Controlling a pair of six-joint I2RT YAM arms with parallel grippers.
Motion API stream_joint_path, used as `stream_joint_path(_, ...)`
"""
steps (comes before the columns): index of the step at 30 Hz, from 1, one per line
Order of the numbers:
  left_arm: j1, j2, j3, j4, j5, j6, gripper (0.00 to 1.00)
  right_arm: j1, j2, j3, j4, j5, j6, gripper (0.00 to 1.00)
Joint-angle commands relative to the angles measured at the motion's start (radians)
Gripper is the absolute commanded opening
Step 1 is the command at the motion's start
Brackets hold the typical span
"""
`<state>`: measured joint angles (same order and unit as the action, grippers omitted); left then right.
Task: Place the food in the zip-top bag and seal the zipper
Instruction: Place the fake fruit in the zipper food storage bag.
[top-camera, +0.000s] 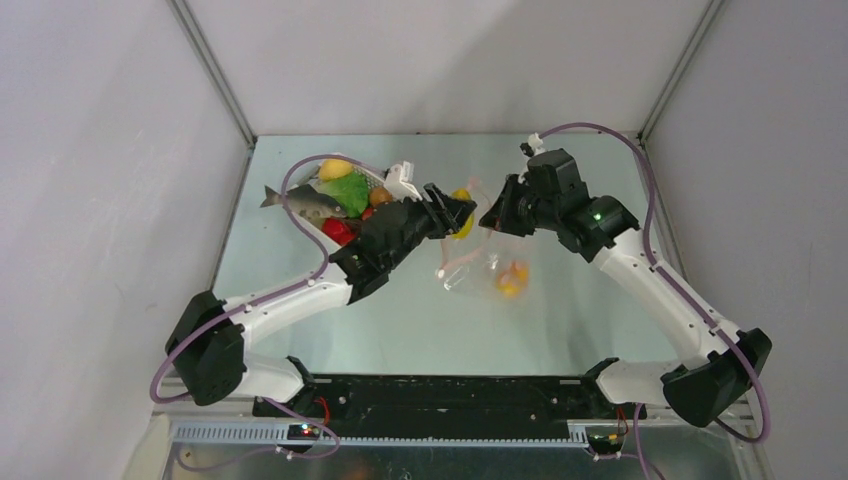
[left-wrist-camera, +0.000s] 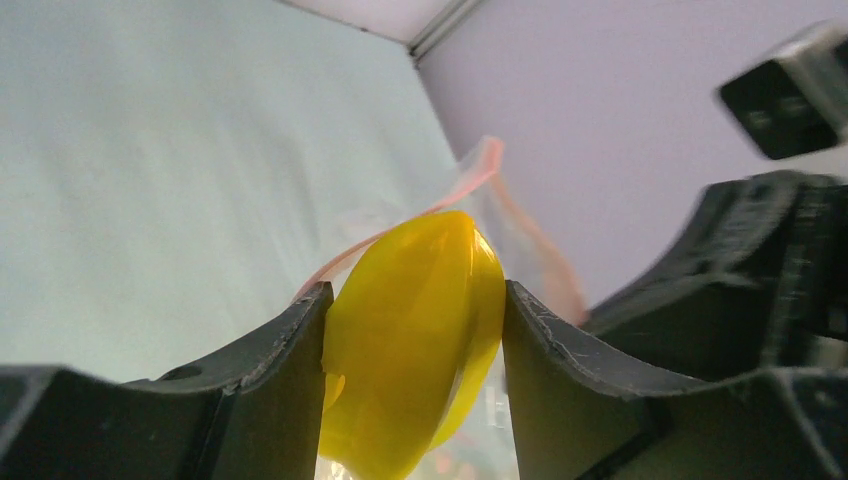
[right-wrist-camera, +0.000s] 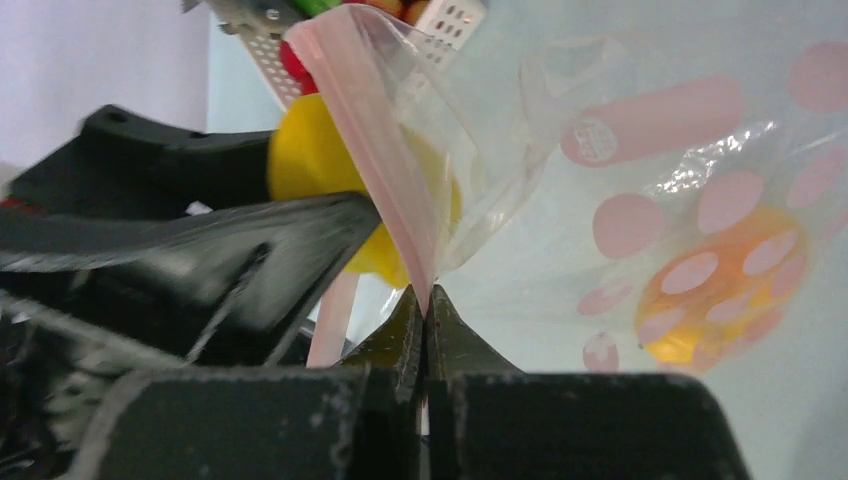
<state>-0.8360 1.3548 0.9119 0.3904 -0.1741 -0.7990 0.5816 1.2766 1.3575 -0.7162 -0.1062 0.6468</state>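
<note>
Status: left gripper (left-wrist-camera: 415, 300) is clamped on a yellow food piece (left-wrist-camera: 415, 350), jaws partway apart around it, nose of the piece right at the mouth of the zip-top bag (top-camera: 480, 272). Right gripper (right-wrist-camera: 427, 300) is pinched fully closed on the zipper (right-wrist-camera: 385, 150) strip, holding that lip up off the table (top-camera: 400, 330) while the rest of the bag sags below. One orange piece (right-wrist-camera: 710, 290) already lies low inside the bag. The remaining food (top-camera: 350, 190) sits in the white basket (top-camera: 383, 182) at far left, well apart from the bag. From the right wrist, part of the yellow piece shows through the film, so it's likely at or just inside the mouth, but I can't tell which side of the loose lip it's on. Risks: only one lip is held, so the free lip can fold across the opening and a release drops the piece outside onto the table. Pushing deeper drags the film and can yank the thin strip out of the pinch, collapsing the bag. The two grippers are very near each other, so a small overshoot means finger contact.
</note>
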Motion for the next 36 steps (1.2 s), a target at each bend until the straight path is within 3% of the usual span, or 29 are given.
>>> stream_joint_path(1,-0.008,-0.032,0.051,-0.13,-0.11,0.065,0.29,-0.002,-0.051,0.004,0.101,-0.114,-0.001,0.0)
stream_joint_path(4,-0.01,-0.028,0.077,-0.165,-0.103,0.076,0.38,-0.003,-0.054,0.003,0.112,-0.127,-0.004,0.0)
stream_joint_path(6,-0.011,-0.029,0.083,-0.172,-0.09,0.085,0.5,-0.004,-0.056,0.003,0.112,-0.123,-0.004,0.0)
stream_joint_path(10,-0.013,-0.044,0.089,-0.185,-0.059,0.098,0.93,-0.003,-0.054,0.004,0.109,-0.11,-0.003,0.0)
stream_joint_path(12,-0.012,-0.056,0.093,-0.188,-0.041,0.107,0.99,-0.005,-0.051,0.004,0.106,-0.104,-0.004,0.0)
stream_joint_path(26,-0.012,-0.184,0.145,-0.248,0.2,0.253,1.0,-0.048,-0.051,-0.007,0.048,0.004,-0.055,0.0)
stream_joint_path(30,-0.011,-0.222,0.164,-0.33,0.11,0.285,1.0,-0.064,-0.056,-0.016,0.048,-0.007,-0.06,0.0)
stream_joint_path(34,0.002,-0.241,0.194,-0.48,-0.13,0.31,1.0,-0.088,-0.071,-0.033,0.035,0.002,-0.075,0.0)
stream_joint_path(36,0.037,-0.244,0.2,-0.547,-0.179,0.296,1.0,-0.101,-0.078,-0.038,0.023,0.02,-0.082,0.0)
